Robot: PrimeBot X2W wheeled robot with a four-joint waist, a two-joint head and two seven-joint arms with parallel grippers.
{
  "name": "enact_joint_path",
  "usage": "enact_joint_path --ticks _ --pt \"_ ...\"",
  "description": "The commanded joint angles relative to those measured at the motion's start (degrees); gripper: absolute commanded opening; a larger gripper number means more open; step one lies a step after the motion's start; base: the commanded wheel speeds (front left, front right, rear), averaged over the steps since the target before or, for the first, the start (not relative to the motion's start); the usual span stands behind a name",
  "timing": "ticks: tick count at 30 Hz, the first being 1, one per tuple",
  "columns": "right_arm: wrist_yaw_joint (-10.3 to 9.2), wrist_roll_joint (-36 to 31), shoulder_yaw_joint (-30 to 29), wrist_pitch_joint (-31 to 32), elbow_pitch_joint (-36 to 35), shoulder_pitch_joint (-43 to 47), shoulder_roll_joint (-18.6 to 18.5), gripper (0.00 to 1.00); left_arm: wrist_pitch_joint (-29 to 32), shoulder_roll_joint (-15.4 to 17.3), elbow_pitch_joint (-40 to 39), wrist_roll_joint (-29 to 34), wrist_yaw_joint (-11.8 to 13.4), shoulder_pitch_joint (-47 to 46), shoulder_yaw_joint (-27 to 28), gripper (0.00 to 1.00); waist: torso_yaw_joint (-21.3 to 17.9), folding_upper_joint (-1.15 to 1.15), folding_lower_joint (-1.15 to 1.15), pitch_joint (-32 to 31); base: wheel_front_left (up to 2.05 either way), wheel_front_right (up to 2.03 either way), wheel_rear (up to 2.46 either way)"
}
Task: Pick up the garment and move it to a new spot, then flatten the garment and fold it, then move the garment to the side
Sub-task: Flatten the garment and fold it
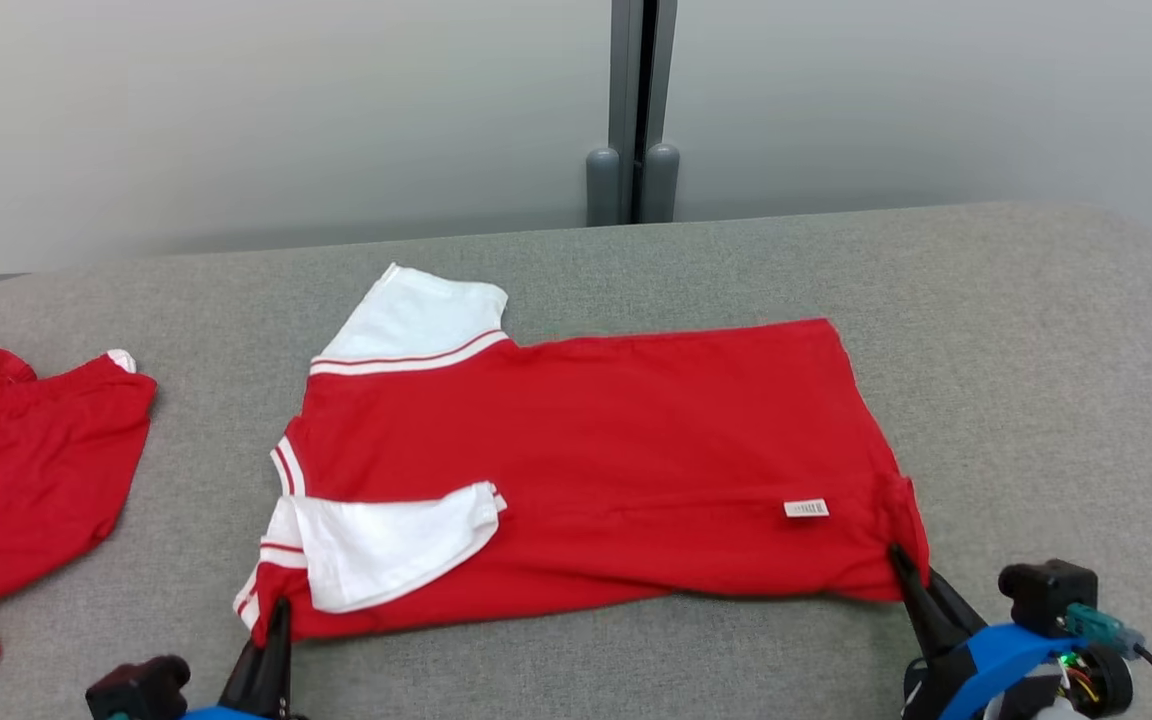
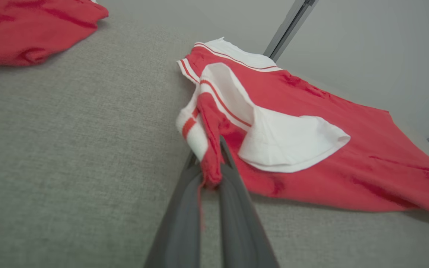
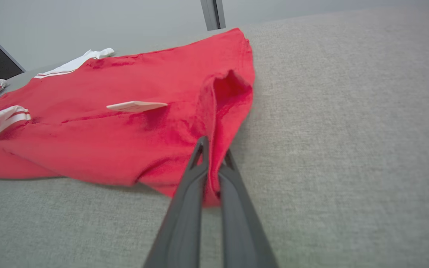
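Gripping the garment (image 1: 586, 440), spread flat across the middle of the surface (image 1: 1036, 350) toward its near edge, at 2 near corners. Pinching a bunched ridge of red-and-white cloth at the near-left shoulder with the left tool (image 1: 281, 608), closed tight on it. Pinching the near-right hem corner with the right tool (image 1: 901, 556), likewise closed on a thin fold.

Risking, by judgement, a slip on the left: holding only a narrow twist of fabric there, so possibly losing it under a quick pull and leaving the fold lopsided. Risking also a lump from the white sleeve (image 1: 386, 540), lying turned over onto the red body just beside that grip and likely to get trapped inside the fold. Risking on the right a 1-layer catch, seemingly biting a small pucker of hem, so dragging 1 layer and wrinkling the rest.

Noting a 2nd red garment (image 1: 26, 470) lying at the surface's left edge, well apart: not blocking a fold toward the far edge, but crowding any later move to that side. Offering more room toward the right edge.
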Motion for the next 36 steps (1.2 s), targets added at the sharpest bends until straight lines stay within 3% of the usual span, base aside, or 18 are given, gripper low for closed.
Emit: enact_joint_path --ticks 1,11,12,13,14,19,25,28,36 --pt "0.01 0.5 -0.5 -0.2 -1.3 2.3 -1.1 0.00 -0.2 0.3 -1.2 0.3 -0.1 2.0 0.5 0.00 -0.3 0.01 0.00 -0.6 0.00 0.00 0.00" --pt "0.00 2.7 -2.7 2.9 -5.9 9.1 -2.8 0.00 0.0 0.5 -6.1 0.6 1.7 8.9 0.6 0.00 -0.1 0.01 0.00 -1.2 0.00 0.00 0.00" --pt "0.00 2.5 -3.0 3.1 -6.1 9.2 -2.7 0.33 0.1 0.3 -6.0 0.8 1.9 9.1 0.4 0.00 -0.1 0.01 0.00 -1.2 0.00 0.00 0.00" --pt "0.00 2.3 -3.4 3.1 -6.2 9.3 -2.4 1.00 0.1 0.2 -5.7 1.3 2.1 9.0 0.1 0.60 -0.1 0.01 0.00 -1.3 0.00 0.00 0.00" --pt "0.00 2.2 -3.6 3.2 -6.0 9.4 -2.1 1.00 0.1 0.1 -5.4 1.3 2.3 8.8 0.1 1.00 -0.1 0.01 0.00 -1.3 0.00 0.00 0.00" --pt "0.01 0.4 -4.8 1.7 -5.6 7.7 -1.2 1.00 -0.2 -0.9 -5.2 3.0 2.7 6.7 1.7 1.00 -0.1 0.01 0.00 -1.6 0.00 0.00 0.00" --pt "0.01 -4.0 -7.3 -0.1 -8.8 5.6 0.0 1.00 -0.2 -3.0 -11.8 9.9 3.2 6.6 9.1 1.00 -0.3 0.01 0.00 -1.7 0.00 0.00 0.00" --pt "0.01 -6.6 -10.5 -0.2 -13.4 5.5 1.7 1.00 -0.2 -5.8 -15.4 12.1 2.4 7.5 13.9 1.00 -0.3 0.01 0.00 -1.9 0.00 0.00 0.00" --pt "0.01 -13.2 -15.5 -0.2 -25.0 9.8 7.1 1.00 -0.2 -9.0 -22.2 23.1 1.2 7.8 21.2 1.00 -0.1 0.01 0.00 -3.2 0.00 0.00 0.00"
